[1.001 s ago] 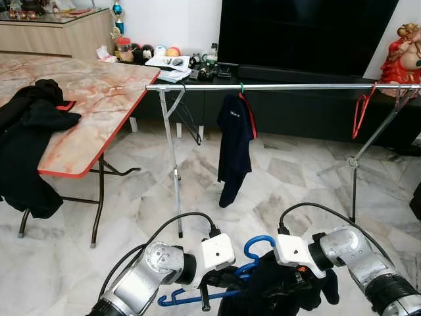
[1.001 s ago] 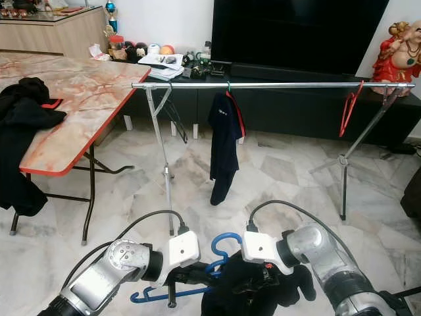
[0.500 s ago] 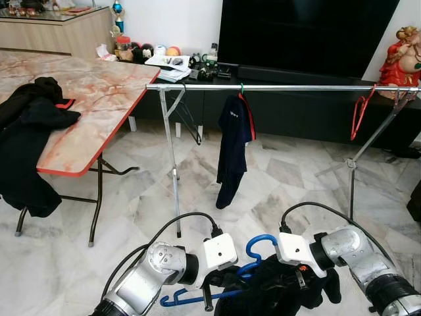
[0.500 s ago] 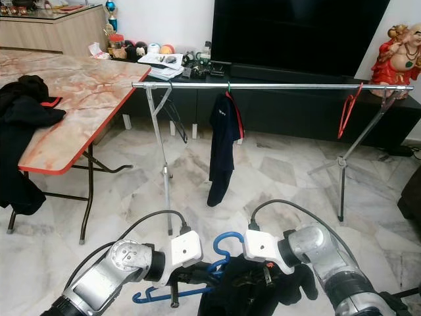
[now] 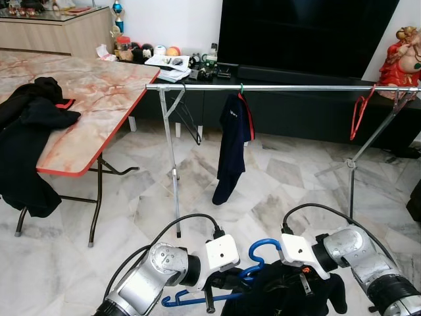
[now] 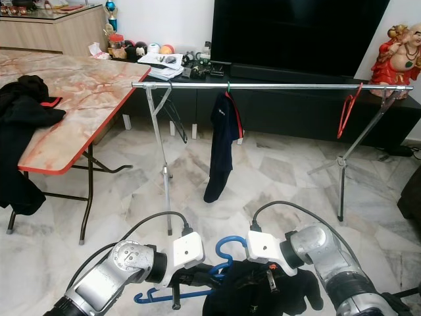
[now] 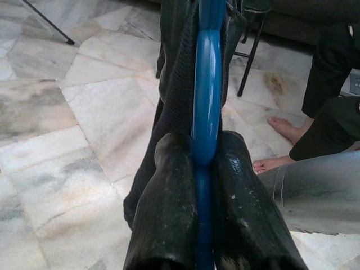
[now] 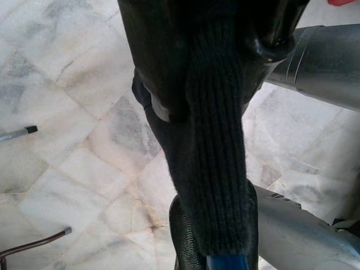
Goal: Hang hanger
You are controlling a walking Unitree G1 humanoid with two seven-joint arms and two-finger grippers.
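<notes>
Both grippers sit low at the bottom edge of the head views, the arms behind them partly cut off by the frame. The left gripper (image 7: 205, 185) is clamped on the blue hanger (image 5: 260, 253), whose bar runs between its fingers (image 7: 166, 208). The right gripper (image 5: 299, 286) is buried in the black garment (image 5: 283, 296) draped on that hanger; whether it grips cannot be made out, as knit cloth covers it in the right wrist view. Compared with a second ago, the arms sit almost unchanged in view. Ahead, the silver rail (image 5: 296, 87) carries a navy shirt (image 5: 233, 141) and a red hanger (image 5: 360, 108), with bare rail between them and open marble floor (image 5: 131, 217) before it.
</notes>
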